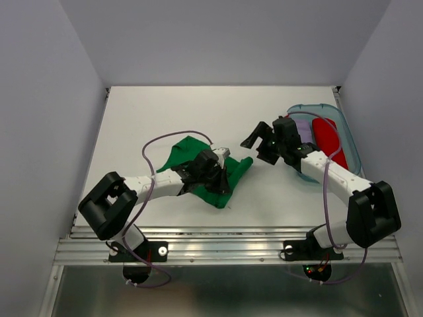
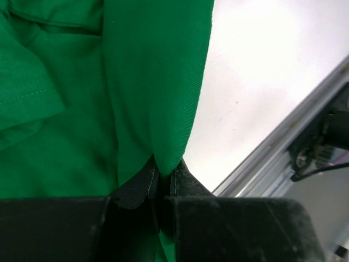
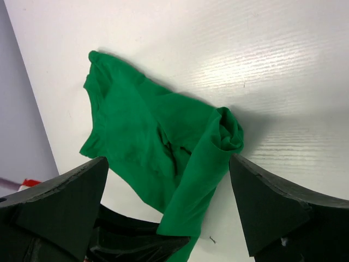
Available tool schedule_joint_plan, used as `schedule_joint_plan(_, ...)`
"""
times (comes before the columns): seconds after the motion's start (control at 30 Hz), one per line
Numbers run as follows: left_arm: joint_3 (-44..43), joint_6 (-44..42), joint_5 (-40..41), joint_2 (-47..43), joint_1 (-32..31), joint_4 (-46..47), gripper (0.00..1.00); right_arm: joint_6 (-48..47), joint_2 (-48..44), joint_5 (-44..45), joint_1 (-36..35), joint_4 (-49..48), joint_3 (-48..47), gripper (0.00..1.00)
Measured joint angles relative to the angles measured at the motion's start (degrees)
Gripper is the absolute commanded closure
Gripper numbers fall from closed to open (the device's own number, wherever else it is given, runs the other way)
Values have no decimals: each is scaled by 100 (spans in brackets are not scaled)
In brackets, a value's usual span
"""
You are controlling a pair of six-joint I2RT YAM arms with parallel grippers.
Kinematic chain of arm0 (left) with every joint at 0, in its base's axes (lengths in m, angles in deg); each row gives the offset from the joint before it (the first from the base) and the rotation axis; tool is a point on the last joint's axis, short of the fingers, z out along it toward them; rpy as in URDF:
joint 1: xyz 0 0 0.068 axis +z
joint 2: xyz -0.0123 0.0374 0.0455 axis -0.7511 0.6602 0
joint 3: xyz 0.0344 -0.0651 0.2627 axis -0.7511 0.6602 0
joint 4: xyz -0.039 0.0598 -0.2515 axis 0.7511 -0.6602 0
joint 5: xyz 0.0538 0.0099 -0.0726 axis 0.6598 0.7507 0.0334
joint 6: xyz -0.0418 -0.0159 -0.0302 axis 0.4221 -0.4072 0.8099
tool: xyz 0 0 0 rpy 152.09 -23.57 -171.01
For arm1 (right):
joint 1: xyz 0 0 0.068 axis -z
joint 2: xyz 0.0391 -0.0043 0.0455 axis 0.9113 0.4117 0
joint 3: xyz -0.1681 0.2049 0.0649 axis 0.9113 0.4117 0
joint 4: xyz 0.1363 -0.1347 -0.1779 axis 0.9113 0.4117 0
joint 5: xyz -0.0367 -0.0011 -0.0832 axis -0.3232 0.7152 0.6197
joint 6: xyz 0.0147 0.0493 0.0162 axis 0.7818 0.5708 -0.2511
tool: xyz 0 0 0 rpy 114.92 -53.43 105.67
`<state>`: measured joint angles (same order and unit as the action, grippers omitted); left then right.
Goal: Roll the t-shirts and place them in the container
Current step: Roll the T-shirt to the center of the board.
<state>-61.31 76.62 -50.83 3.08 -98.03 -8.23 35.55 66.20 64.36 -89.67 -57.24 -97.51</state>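
Observation:
A bright green t-shirt [image 1: 177, 157] lies crumpled on the white table [image 1: 198, 105], left of centre. My left gripper [image 1: 221, 173] sits over its right part. In the left wrist view that gripper [image 2: 165, 169] is shut on a hanging fold of the green cloth [image 2: 152, 82]. My right gripper [image 1: 258, 148] hovers to the shirt's right with its jaws wide open and nothing in them. From the right wrist the green shirt [image 3: 158, 142] shows beyond the spread fingers [image 3: 71, 207], its right edge partly rolled. A lilac t-shirt [image 1: 304, 131] and a red t-shirt [image 1: 328, 139] lie rolled in a bin.
The clear bluish bin [image 1: 350, 142] stands at the right edge of the table, just behind my right arm. An aluminium rail [image 1: 225, 244] runs along the near edge, also seen as the rail [image 2: 272, 158] in the left wrist view. Grey walls enclose three sides.

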Motion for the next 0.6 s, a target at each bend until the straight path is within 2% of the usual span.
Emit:
schedule_joint_plan(0.37, 955, 774, -1414, -59, 669, 1421, 100, -245, -129, 76, 4, 262, -116, 4)
schedule_joint_plan(0.53, 1137, 918, -1720, -59, 922, 1714, 100, -363, -129, -101, 4, 262, -114, 18)
schedule_joint_plan(0.57, 1161, 927, -1768, -59, 970, 1751, 100, -367, -129, -144, 4, 254, -109, 23)
schedule_joint_plan(0.6, 1178, 938, -1812, -57, 1021, 1770, 100, -382, -133, -190, 4, 223, -85, 32)
